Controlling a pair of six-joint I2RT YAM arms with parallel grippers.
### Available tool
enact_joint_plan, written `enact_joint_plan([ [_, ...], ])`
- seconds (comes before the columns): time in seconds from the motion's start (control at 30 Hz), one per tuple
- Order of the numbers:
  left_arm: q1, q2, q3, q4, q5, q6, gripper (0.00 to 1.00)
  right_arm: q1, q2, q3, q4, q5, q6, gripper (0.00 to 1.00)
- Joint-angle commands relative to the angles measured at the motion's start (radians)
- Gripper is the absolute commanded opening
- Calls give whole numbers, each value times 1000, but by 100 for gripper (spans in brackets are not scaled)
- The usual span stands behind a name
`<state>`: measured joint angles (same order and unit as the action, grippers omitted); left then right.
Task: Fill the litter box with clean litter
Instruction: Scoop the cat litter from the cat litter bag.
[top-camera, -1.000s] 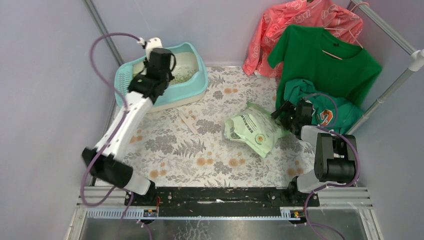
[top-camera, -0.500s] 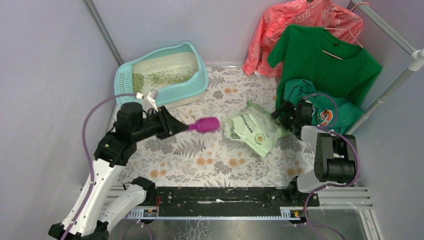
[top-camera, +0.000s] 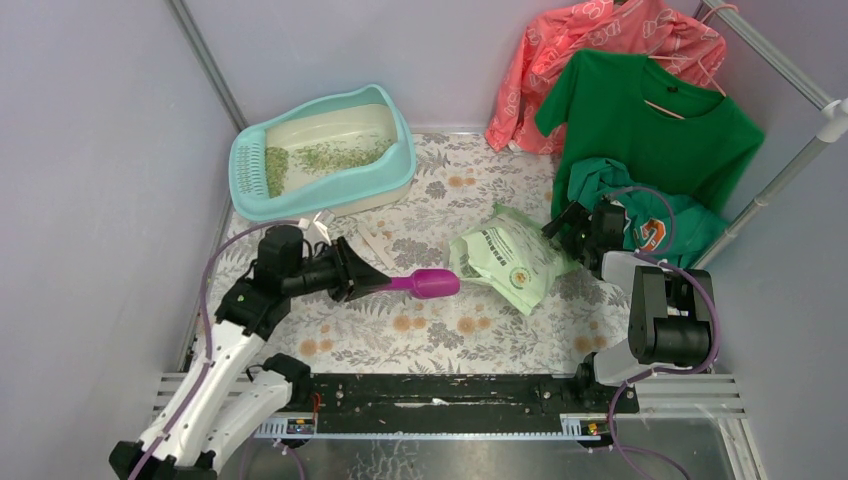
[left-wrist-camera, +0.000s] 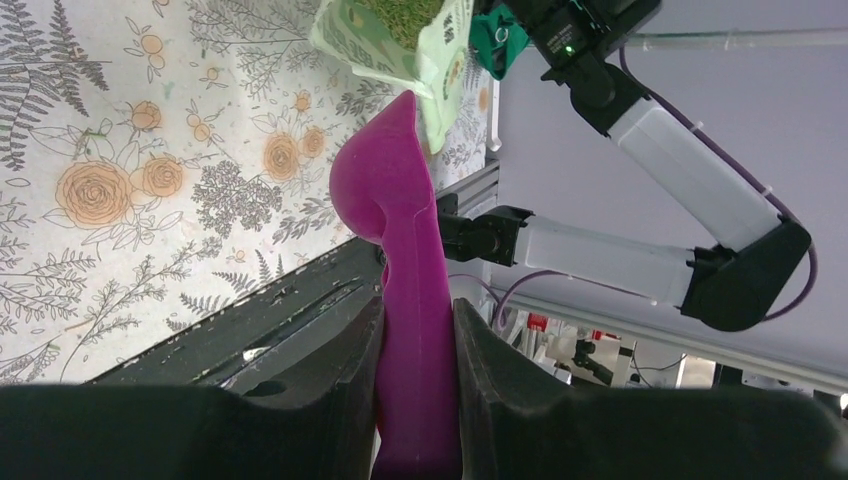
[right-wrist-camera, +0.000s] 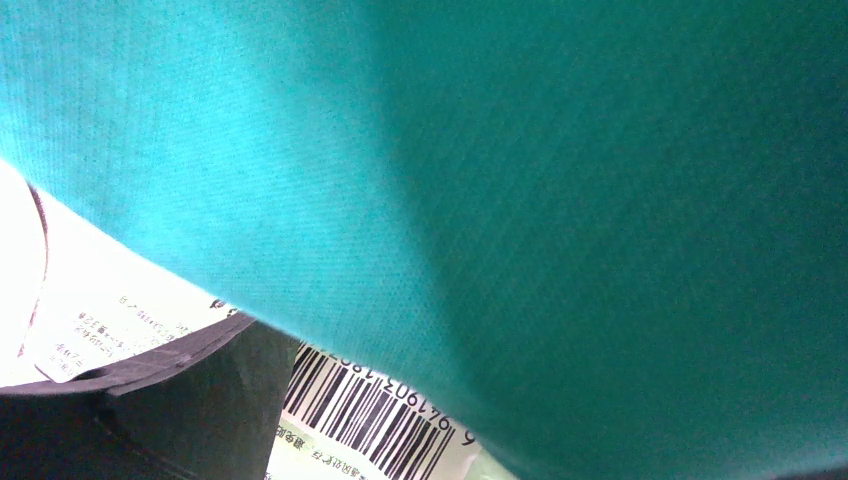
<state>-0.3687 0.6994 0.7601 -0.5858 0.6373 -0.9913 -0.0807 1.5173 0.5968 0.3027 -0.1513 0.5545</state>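
Note:
The turquoise-rimmed litter box (top-camera: 404, 160) sits at the back left, with pale-green clean litter (top-camera: 335, 155) spread thinly over its cream basin. My left gripper (top-camera: 375, 283) (left-wrist-camera: 417, 330) is shut on the handle of a purple scoop (top-camera: 432, 283) (left-wrist-camera: 395, 220). The scoop lies level above the mat, its head just left of the light green bag (top-camera: 510, 258) (left-wrist-camera: 440, 50). The bag's open mouth shows more litter (left-wrist-camera: 400, 12). My right gripper (top-camera: 568, 228) rests at the bag's right edge with its fingers apart; teal cloth (right-wrist-camera: 550, 180) covers most of its wrist view, leaving one finger (right-wrist-camera: 150, 400) and the bag's barcode (right-wrist-camera: 370, 420).
Small white strips (top-camera: 378, 243) lie on the floral mat between the box and the bag. A pink garment (top-camera: 600, 50) and a green shirt (top-camera: 650, 120) hang from a rack (top-camera: 790, 170) at the back right, above a teal garment (top-camera: 660, 225). Grey walls close in both sides.
My left arm has swung away from over the litter box, toward my base and slightly rightward, carrying the purple scoop to just left of the bag. The right arm has not moved.

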Motion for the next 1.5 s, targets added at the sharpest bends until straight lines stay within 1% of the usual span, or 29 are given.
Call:
enact_joint_plan([
  [0.0, -3, 70, -16, 196, 14, -33, 6, 10, 44, -33, -118, -51, 12, 100],
  [0.23, -6, 244, 47, 350, -41, -39, 6, 10, 46, -34, -117, -54, 11, 100],
  [0.37, -25, 365, 70, 395, -88, -35, 5, 10, 43, -34, -116, -55, 12, 100],
  [0.5, -80, 452, 77, 440, -188, -51, 5, 10, 43, -34, -115, -53, 11, 100],
  [0.6, -153, 531, 112, 471, -270, -62, 5, 10, 42, -34, -116, -54, 11, 100],
  [0.73, -256, 662, 213, 472, -381, -53, 4, 11, 38, -38, -113, -53, 12, 100],
  [0.83, -309, 733, 266, 460, -459, -56, 4, 10, 37, -39, -113, -52, 12, 100],
  [0.9, -334, 758, 292, 433, -520, -59, 3, 10, 32, -42, -112, -49, 14, 100],
  [1.03, -382, 760, 326, 358, -695, -59, 4, 10, -6, -64, -117, 0, 30, 100],
  [1.2, -393, 790, 343, 345, -721, -61, 4, 10, -71, -86, -105, 91, 58, 100],
  [1.3, -398, 826, 351, 346, -720, -65, 4, 10, -23, -36, -117, 112, 60, 100],
  [1.4, -401, 852, 335, 361, -716, -71, 4, 10, 49, 38, -150, 103, 48, 100],
  [1.47, -401, 864, 318, 378, -718, -77, 4, 11, 72, 51, -152, 89, 45, 100],
])
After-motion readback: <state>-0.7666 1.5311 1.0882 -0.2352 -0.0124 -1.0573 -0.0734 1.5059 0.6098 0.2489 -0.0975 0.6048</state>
